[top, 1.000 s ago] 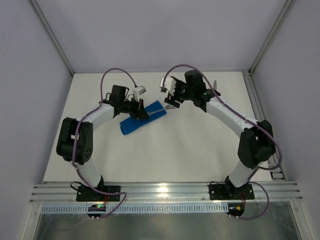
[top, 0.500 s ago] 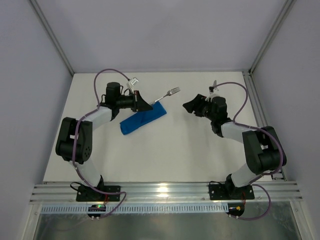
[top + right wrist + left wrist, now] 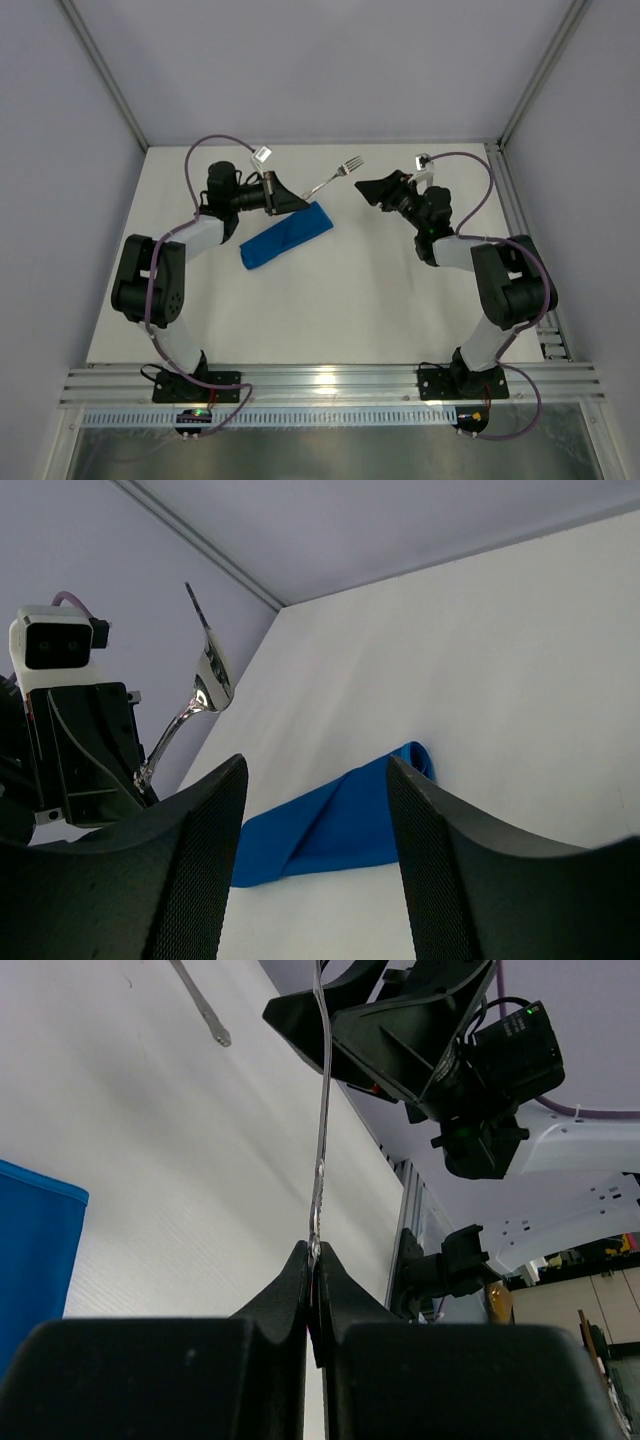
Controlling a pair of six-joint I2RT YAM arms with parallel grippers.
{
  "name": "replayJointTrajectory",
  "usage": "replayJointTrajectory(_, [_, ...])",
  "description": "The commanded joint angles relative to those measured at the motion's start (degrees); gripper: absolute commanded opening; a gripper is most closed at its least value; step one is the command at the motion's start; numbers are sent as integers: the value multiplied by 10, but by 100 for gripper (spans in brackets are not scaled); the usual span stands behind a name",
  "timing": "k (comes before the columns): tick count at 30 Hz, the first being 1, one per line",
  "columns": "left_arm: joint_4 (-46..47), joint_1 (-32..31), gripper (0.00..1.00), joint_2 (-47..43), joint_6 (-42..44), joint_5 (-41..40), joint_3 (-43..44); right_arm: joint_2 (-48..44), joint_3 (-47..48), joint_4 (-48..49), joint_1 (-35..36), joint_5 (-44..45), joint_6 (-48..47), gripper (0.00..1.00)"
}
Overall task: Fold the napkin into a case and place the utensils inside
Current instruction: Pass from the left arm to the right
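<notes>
Fork (image 3: 333, 179) in the air is what catches the eye. The left gripper (image 3: 296, 203) pinches it by the very end of the handle, jaws pressed tight on the metal. Its tines point toward the upper middle of the overhead frame, clear of the table (image 3: 330, 300).

Below and to the left of it in that frame, the napkin (image 3: 287, 236) lies already folded into a narrow blue strip, slanting left of centre. I can't tell from here whether one end is open like a pocket.

The right gripper (image 3: 368, 188) hangs just right of the tines, fingers spread with nothing between them. The knife (image 3: 203, 1007), I think, is the slim metal piece lying flat on the table in the upper left of the left wrist view.

So I'd judge the folding done and neither utensil inside yet: the fork is lifted and the knife untouched.
</notes>
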Motion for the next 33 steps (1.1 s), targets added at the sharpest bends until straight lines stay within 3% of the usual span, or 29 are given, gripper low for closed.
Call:
replayJointTrajectory(1, [60,0,0,-2,-29,16,-3,17,29,83,12,-9,29,61])
replayJointTrajectory(16, [68,-5,0,-12,-28,18,-11,74,104,123,43,-4,70,52])
replayJointTrajectory(21, [68,-5,0,-12,-28,20,-13,91,125,115,50,3,77,31])
replayJointTrajectory(25, [65,-5,0,-10,-27,15,-9,97,131,110,51,4,85,4])
replayJointTrajectory(27, [24,-5,0,-8,-15,6,-2,95,133,102,51,6,81,4])
replayJointTrajectory(28, [-16,-5,16,-7,32,-13,6,93,132,89,51,12,79,4])
replayJointTrajectory(31, [-218,-5,47,-9,148,-73,54,87,135,44,51,29,53,4])
replayJointTrajectory(33, [-353,-5,79,-16,260,-115,87,91,136,23,50,42,44,4])
